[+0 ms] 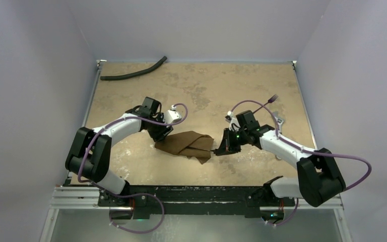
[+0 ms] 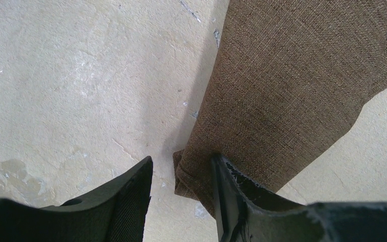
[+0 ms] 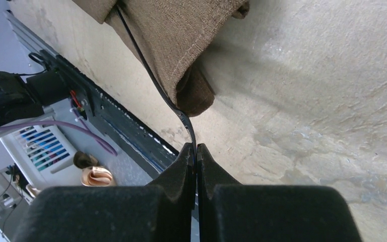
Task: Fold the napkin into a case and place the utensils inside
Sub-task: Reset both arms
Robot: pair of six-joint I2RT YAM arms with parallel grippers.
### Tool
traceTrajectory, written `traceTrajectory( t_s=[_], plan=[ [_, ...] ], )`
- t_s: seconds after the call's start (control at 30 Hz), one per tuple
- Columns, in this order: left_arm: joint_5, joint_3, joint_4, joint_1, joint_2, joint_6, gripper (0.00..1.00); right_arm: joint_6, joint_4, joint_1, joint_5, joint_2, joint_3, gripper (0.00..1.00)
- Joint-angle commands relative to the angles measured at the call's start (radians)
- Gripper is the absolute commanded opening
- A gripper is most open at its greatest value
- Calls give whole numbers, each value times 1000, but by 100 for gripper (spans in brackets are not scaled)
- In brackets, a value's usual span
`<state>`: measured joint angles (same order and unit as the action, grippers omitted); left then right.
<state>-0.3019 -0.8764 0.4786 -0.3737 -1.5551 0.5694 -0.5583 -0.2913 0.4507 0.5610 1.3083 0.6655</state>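
The napkin (image 1: 184, 143) is lying folded in the middle of the table (image 1: 206, 85), between the two arms. Its long axis is running left to right across the table, and one corner is pointing toward the near right. In the left wrist view it is showing as a long brown woven band narrowing down to a folded corner.

The left gripper (image 2: 181, 160) is standing released at the napkin's left end. Its jaws are apart and straddling that folded corner. One finger (image 2: 232, 201) is resting on the cloth, and the other (image 2: 131, 201) is sitting on bare table just beside it, not touching the fabric.

The right gripper (image 3: 195, 148) is clenching the head end of a slim dark utensil (image 3: 151, 75) at the napkin's right end. The utensil is showing edge-on as a thin curved line. Its long axis is running away from the fingers and its far end is pointing left, disappearing into the napkin's fold beside a stitched hem.

A fork (image 1: 270, 101) is lying well apart on the far right of the table, angled, with its tines pointing toward the far right corner. A hose (image 1: 133, 74) is lying along the far left edge.

A striped panel (image 3: 45, 146) is showing beyond the table's near edge in the right wrist view, and any print on it is too small to read.
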Motion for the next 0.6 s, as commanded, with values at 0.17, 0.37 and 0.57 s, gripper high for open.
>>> traceTrajectory(
  t_s=[0.17,0.37,0.57],
  plan=[
    [-33,22,-8,-5,30,34,44,-61,143,-3,65,-4,-15,0],
    [-31,23,-3,-5,36,50,43,-84,216,5,94,47,-4,0],
    [-31,27,2,-6,41,60,42,-109,322,32,120,132,-12,0]
  ],
)
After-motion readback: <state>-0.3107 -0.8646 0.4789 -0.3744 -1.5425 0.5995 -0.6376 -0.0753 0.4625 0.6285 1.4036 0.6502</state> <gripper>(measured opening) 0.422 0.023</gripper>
